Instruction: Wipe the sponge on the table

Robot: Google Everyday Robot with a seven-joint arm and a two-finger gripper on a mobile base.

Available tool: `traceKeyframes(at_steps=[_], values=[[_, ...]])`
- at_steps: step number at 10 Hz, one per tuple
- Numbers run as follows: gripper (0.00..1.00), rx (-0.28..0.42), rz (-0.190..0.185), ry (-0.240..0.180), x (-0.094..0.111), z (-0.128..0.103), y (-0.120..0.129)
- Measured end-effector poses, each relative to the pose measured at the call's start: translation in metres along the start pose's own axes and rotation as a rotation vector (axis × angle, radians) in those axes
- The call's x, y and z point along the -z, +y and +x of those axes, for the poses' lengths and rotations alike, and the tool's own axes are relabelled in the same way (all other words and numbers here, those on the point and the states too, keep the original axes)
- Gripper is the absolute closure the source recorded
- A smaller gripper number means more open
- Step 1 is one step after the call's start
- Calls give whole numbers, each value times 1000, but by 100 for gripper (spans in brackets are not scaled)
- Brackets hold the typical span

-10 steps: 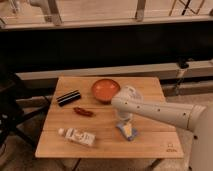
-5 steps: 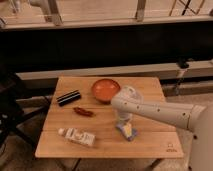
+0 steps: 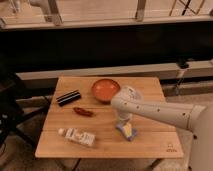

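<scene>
Barely shifts from a second ago: gripper [image 3: 124, 124] still planted downward on the sponge [image 3: 129, 133], arm reaching in from the right. Nearest the front edge of the table [image 3: 145, 149], lying on its side at the left, a white labelled bottle [image 3: 76, 136]; at the right corner, a small dark logo [image 3: 170, 148]. Just behind, right of centre, the sponge, flat on the slats, long axis seemingly slanted from far left to near right, near-right end poking out past the gripper. Grip spread or clamped: cannot tell. Farther back, a small red object [image 3: 83, 111], a black bar [image 3: 68, 97], then an orange bowl [image 3: 105, 89] near the far edge.
</scene>
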Motion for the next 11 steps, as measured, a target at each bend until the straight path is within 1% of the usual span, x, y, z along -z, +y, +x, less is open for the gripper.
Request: traceKeyframes(at_steps=[1,3,5,9,10,11], values=[[95,1,-1,0,1,0,0],[94,2,-3,0,1,1,0],[85,9,-6,2,-1,3,-6],[89,10,-3,3,0,4,-6],[85,26,-2,3,-1,3,-6],[76,36,-1,4,-2,3,-6]])
